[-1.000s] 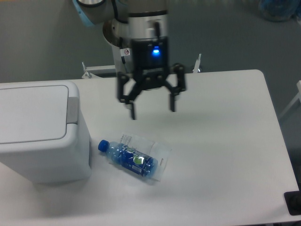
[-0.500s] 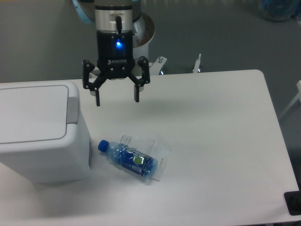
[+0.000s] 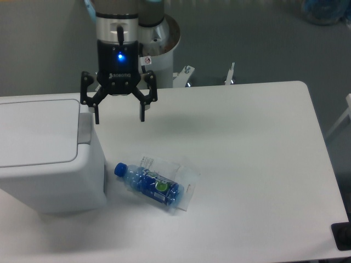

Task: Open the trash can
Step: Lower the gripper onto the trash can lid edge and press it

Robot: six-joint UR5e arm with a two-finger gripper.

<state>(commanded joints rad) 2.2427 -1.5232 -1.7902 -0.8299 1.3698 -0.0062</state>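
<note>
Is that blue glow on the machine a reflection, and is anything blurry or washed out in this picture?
In the fixed camera view, the glow is a small lit lamp on the body above the gripper, not glare. The trash can lid looks washed out, nearly merging with the white table. The whole image is soft; the bottle label is unreadable.

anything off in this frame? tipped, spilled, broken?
Only the blue bottle: it lies on its side on the table, beside the trash can. No spill or damage visible. The can's lid is shut; the gripper hangs open near its grey tab.
</note>
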